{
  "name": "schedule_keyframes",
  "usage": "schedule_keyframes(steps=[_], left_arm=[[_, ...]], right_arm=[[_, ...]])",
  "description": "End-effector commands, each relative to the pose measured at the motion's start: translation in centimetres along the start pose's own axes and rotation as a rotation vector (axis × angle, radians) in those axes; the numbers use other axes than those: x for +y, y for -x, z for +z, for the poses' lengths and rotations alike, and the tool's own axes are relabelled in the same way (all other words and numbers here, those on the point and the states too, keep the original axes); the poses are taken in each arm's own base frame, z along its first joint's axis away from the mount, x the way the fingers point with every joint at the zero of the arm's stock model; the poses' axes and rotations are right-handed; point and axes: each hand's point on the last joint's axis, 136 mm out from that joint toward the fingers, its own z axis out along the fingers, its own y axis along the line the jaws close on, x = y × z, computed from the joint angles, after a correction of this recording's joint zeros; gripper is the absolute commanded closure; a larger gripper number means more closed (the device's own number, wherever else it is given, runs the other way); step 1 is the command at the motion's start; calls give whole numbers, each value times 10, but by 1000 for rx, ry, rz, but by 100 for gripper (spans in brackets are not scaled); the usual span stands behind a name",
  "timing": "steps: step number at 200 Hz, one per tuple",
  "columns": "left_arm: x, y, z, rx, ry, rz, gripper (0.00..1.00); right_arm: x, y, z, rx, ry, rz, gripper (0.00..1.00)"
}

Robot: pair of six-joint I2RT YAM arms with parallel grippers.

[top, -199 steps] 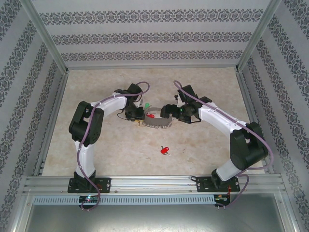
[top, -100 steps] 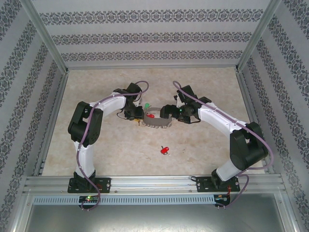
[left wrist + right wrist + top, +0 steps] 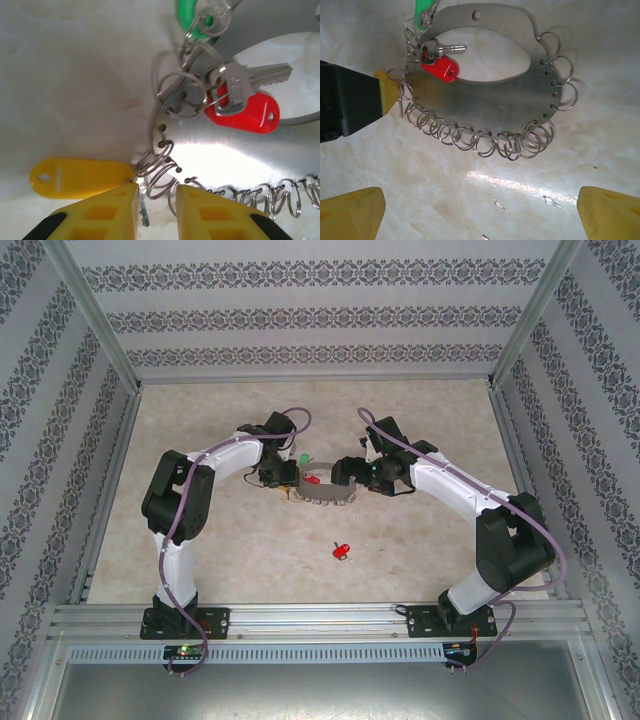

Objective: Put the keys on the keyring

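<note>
My left gripper is nearly closed, the yellow key with its blade between the fingers; I can't tell if it grips. My right gripper gapes wide and empty, the keyring just ahead of its fingers.

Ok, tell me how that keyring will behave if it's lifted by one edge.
The keyring looks like flat sheet metal, so it should probably stay stiff rather than sag. Its loose rings would likely dangle and swing. Its shiny face throws glare, so it may be slippery to pinch.
</note>
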Motion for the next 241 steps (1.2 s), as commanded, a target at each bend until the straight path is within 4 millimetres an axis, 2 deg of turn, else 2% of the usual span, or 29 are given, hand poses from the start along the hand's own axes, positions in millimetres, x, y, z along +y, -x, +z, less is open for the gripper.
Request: schedule_keyframes(steps=[1, 41, 80, 156, 195, 241], left_arm=[[3, 2, 10, -37, 37, 54, 74], [-1, 0, 19, -50, 41, 59, 74], [-4, 1, 18, -57, 27, 57, 76], [-10, -3, -4, -71, 7, 67, 86], [-13, -5, -16, -76, -3, 74, 100], [-18, -5, -21, -72, -24, 78, 100]], right_arm=[[3, 4, -7, -22, -12, 3, 2], [3, 3, -9, -20, -17, 2, 2], [2, 3, -10, -19, -21, 0, 2], [4, 5, -6, -20, -12, 1, 2], [5, 7, -3, -20, -7, 4, 2], [5, 7, -3, -23, -6, 1, 2]])
